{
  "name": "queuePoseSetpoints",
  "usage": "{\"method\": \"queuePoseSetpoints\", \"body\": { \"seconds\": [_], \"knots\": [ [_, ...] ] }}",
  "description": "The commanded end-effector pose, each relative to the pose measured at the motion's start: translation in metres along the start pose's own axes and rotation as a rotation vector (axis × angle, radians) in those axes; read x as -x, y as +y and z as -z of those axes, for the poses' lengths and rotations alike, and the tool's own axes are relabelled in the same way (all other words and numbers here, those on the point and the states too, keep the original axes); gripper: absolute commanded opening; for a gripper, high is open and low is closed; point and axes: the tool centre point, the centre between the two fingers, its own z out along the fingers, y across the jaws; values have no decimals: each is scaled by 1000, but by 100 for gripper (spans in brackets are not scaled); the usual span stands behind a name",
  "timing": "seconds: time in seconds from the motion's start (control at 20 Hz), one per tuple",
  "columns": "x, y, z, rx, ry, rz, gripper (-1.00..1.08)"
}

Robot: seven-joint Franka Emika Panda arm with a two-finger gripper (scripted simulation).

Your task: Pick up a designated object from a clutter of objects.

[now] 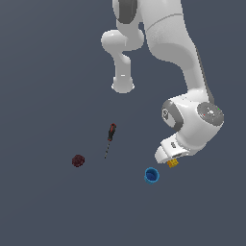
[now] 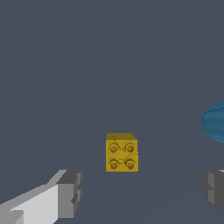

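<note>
The designated object, a small yellow-orange block (image 2: pixel 121 152) with four round studs on its face, lies on the dark floor. In the exterior view only a corner of the block (image 1: pixel 173 163) peeks out under the white hand. My gripper (image 2: pixel 142 192) hangs above it, open, its grey fingers (image 2: pixel 70 192) spread wide to either side with nothing between them. In the exterior view the hand (image 1: pixel 170 151) hides the fingertips. The rest of the clutter of objects is the blue cup (image 1: pixel 152 175), the dark red lump (image 1: pixel 78 160) and the screwdriver (image 1: pixel 110 138).
The blue cup (image 2: pixel 215 121) sits close beside the block, at the edge of the wrist view. The arm's white base (image 1: pixel 123 86) stands further back in the exterior view. The screwdriver and red lump lie toward the exterior view's left.
</note>
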Motion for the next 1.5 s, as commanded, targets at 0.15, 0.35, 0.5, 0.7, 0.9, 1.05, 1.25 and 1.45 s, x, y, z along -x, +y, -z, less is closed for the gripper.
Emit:
{"method": "queuePoseSetpoints", "body": {
  "seconds": [0.15, 0.35, 0.5, 0.7, 0.9, 1.05, 1.25, 1.45],
  "knots": [
    [-3, -10, -11, -2, 2, 12, 100],
    [-2, -9, -12, -2, 1, 12, 100],
    [-2, -9, -19, -2, 1, 12, 100],
    [-2, -9, -39, -2, 1, 12, 100],
    [-1, -10, -57, -2, 2, 13, 100],
    [-2, -10, -61, -2, 2, 13, 100],
    [-3, -10, -62, -2, 2, 13, -100],
    [-3, -10, -62, -2, 2, 13, -100]
  ]
}}
